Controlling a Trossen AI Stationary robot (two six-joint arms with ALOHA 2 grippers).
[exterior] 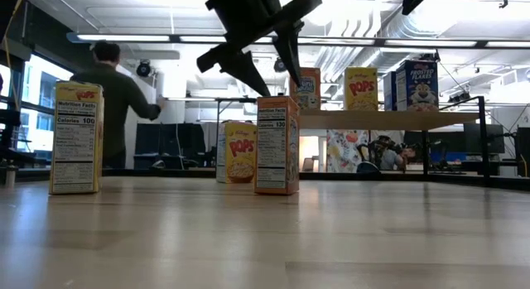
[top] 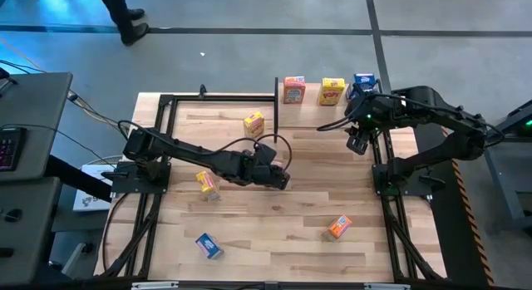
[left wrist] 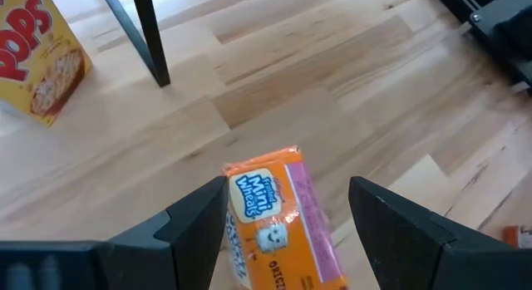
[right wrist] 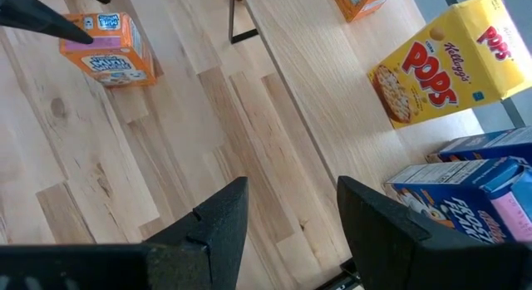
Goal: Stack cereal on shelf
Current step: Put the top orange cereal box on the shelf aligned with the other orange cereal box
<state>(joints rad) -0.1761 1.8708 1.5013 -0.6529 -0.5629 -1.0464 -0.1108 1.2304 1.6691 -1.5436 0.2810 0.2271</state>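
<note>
four boxes already stand on the shelf (top: 391, 99) at the table's far right: an orange one (top: 293, 90), a yellow pops box (top: 332, 91) and two blue ones (top: 363, 82). you have the left gripper (left wrist: 283, 228) at mid-table, its fingers part open above an orange mini-wheats box (left wrist: 274, 219), which stands upright below them, not yet gripped. the right gripper (right wrist: 287, 219) hovers by the shelf's near edge with its fingers parted and nothing between them.

loose cereal lies scattered over the table (top: 274, 232): a yellow box (top: 253, 124) near the shelf post, another yellow box (top: 205, 182) beside the left arm, a blue box (top: 208, 245) near the front edge, an orange box (top: 338, 228) front right.

judging by its look, the box is thin card, light and mostly hollow, so it will likely tip at a nudge and dent under a hard squeeze. you would do best to close on the two broad printed faces, around mid-height, with gentle force. its glossy print may slip, so square the fingers before lifting.
</note>
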